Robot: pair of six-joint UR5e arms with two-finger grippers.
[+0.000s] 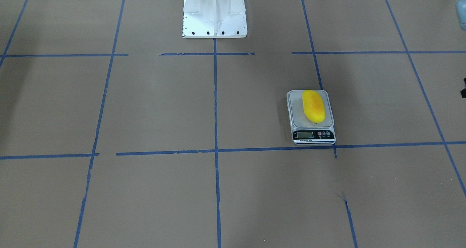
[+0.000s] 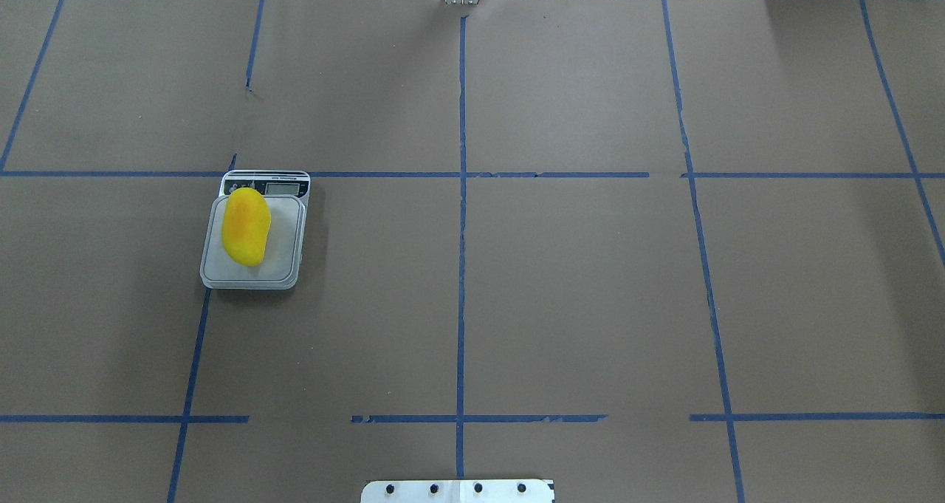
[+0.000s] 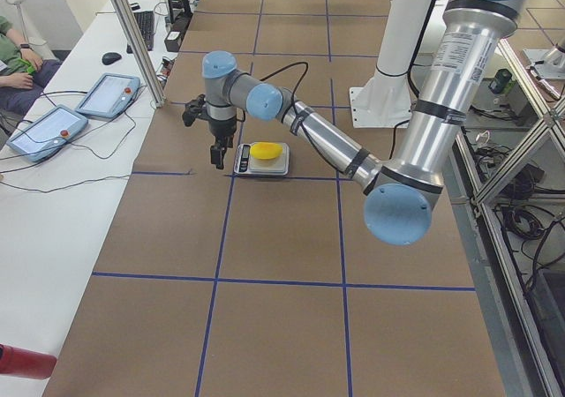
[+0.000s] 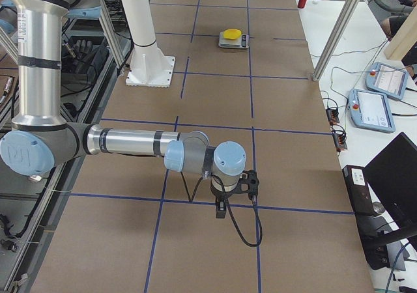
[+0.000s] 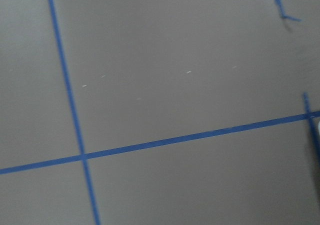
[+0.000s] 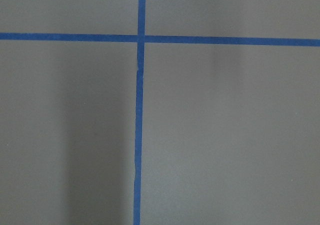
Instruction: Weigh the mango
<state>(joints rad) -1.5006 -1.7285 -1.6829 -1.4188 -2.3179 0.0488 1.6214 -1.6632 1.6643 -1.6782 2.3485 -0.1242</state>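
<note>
The yellow mango (image 1: 313, 106) lies lengthwise on the platform of a small digital scale (image 1: 296, 114) on the brown table. Mango (image 2: 246, 226) and scale (image 2: 285, 246) also show in the overhead view, at the left. In the exterior left view my left gripper (image 3: 216, 160) hangs above the table just beyond the scale (image 3: 243, 158), apart from the mango (image 3: 266, 151); it is open. In the exterior right view my right gripper (image 4: 221, 212) hovers over bare table far from the mango (image 4: 230, 33); it is open too. Both wrist views show only paper and blue tape.
The white robot base (image 1: 214, 16) stands at the table's edge. Blue tape lines grid the brown paper. A side bench holds tablets (image 3: 108, 94) and cables, with a metal post (image 3: 132, 35) at the table's edge. A red object (image 3: 22, 362) lies at the corner.
</note>
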